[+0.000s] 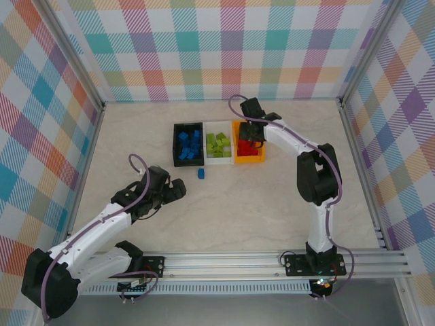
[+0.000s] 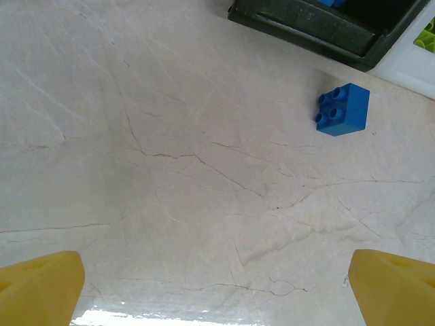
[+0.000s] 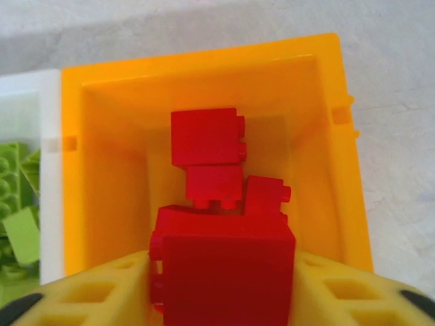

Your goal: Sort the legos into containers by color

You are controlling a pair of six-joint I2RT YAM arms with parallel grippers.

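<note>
Three bins stand in a row at the table's middle back: a black bin (image 1: 178,161) with blue legos, a white bin (image 1: 208,160) with lime green legos, and an orange bin (image 1: 237,160) with red legos. My right gripper (image 1: 253,139) hangs over the orange bin (image 3: 109,170), opening around a red lego (image 3: 228,275) above several red legos (image 3: 207,136) inside. One blue lego (image 1: 202,174) lies on the table in front of the black bin. My left gripper (image 1: 178,188) is open to the lower left of that blue lego (image 2: 342,109), with bare table between its yellow fingers (image 2: 41,288).
Plaid walls enclose the table on three sides. An aluminium rail (image 1: 231,261) runs along the near edge with both arm bases on it. The black bin's corner (image 2: 319,30) and the white bin's edge (image 2: 414,64) sit beyond the blue lego.
</note>
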